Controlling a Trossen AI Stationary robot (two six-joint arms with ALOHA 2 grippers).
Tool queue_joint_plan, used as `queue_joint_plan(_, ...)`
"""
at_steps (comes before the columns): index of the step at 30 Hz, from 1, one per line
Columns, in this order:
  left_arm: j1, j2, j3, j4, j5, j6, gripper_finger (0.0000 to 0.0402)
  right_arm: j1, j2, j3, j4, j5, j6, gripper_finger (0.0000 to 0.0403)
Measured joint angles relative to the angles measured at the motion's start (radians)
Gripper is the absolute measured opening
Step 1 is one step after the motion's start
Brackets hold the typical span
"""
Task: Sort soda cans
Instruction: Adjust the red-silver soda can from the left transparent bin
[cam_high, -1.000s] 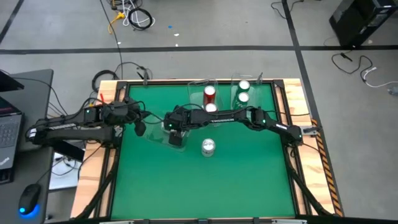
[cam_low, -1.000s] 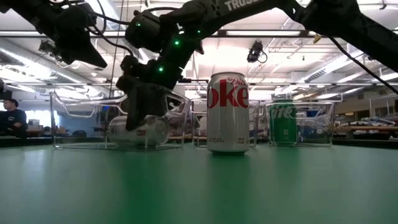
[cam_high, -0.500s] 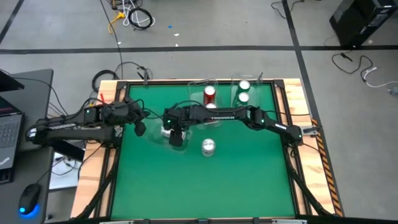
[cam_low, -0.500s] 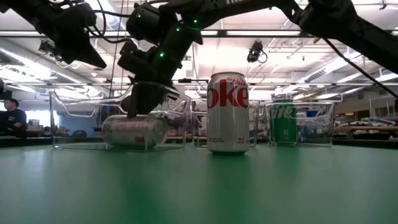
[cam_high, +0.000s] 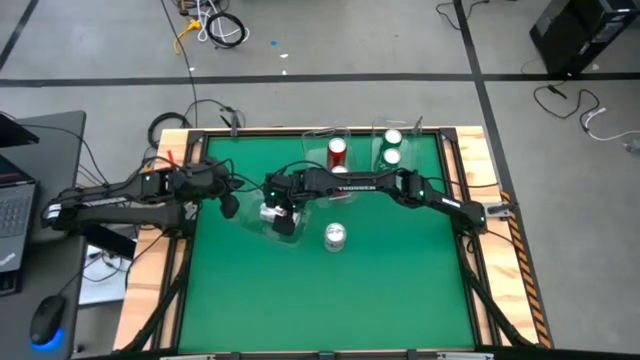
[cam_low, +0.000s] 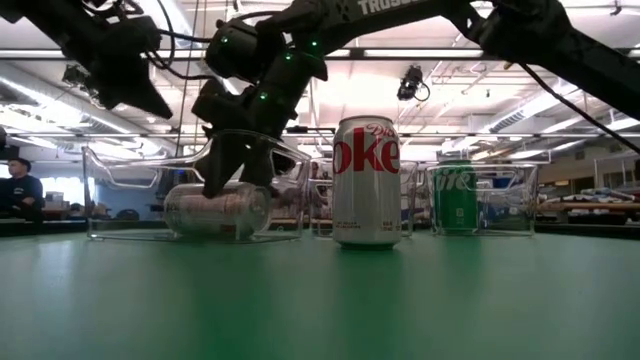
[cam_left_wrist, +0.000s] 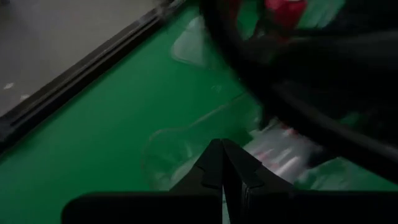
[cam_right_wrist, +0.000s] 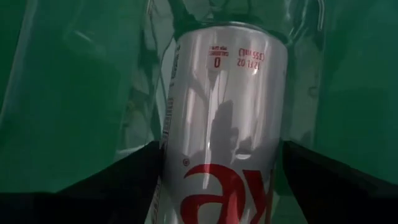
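Right gripper (cam_low: 235, 180) over the left-hand clear bin (cam_low: 110, 200), fingers spread either side of a Diet Coke can (cam_low: 215, 210) lying on its side inside.

From there, at your 3 o'clock in the low view, a second Diet Coke can (cam_low: 366, 180) stands upright on bare green felt, not yet binned. Farther right, the Sprite cans (cam_high: 391, 147) sit binned; the red cans (cam_high: 337, 153) too. Left gripper (cam_high: 228, 205) pressed together, hovering just beside. Thin aluminium cylinders, glossy; the sideways can may roll.

1 can (cam_low: 217, 211) sideways in bin (cam_low: 120, 190)
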Motion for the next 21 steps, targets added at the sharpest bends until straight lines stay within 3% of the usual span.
queue_joint_plan(14, 0.000, 0.002, 0.000, 0.059, 0.035, 0.019, 0.0001, 0.007, -0.010, -0.087, 0.056, 0.010, -0.018, 0.0316)
queue_joint_plan(21, 0.000, 0.002, 0.000, 0.057, 0.037, 0.033, 0.0001, 0.029, -0.001, 0.035, -0.085, -0.002, -0.087, 0.0345)
